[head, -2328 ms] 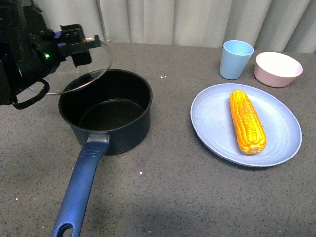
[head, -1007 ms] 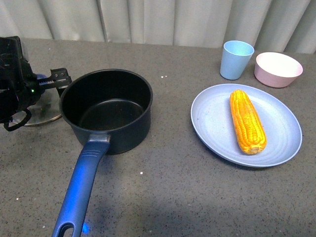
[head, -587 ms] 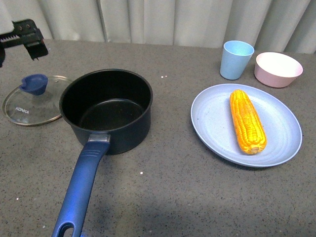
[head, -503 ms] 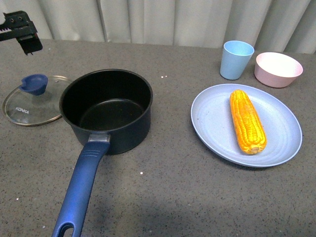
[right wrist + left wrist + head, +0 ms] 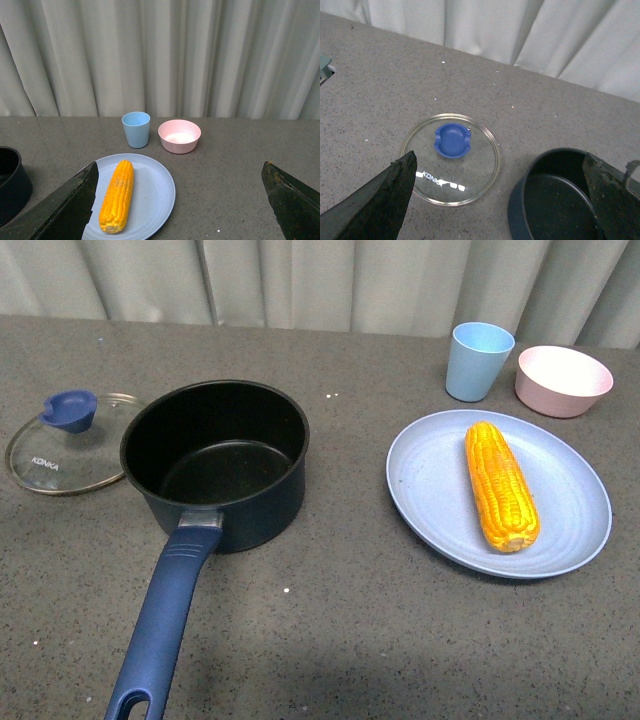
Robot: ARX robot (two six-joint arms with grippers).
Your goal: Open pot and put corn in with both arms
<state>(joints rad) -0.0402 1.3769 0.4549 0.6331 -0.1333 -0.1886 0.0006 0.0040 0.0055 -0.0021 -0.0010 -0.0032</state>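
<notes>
Tabletop (image 5: pixel 330 640) holds the uncovered pot (image 5: pixel 215 465), its handle pointing toward the robot. Well to its right, a plate (image 5: pixel 430 490) carries the corn (image 5: pixel 500 485) lengthwise. The lid (image 5: pixel 60 455) lies flat, knob up, just beside the pot's left. A bowl (image 5: pixel 562 380) and cup (image 5: pixel 478 360) stand behind the plate. The left gripper (image 5: pixel 497 157) faces lid and pot, jaws spread wide; the right gripper (image 5: pixel 179 167) is equally wide apart, facing the corn.
</notes>
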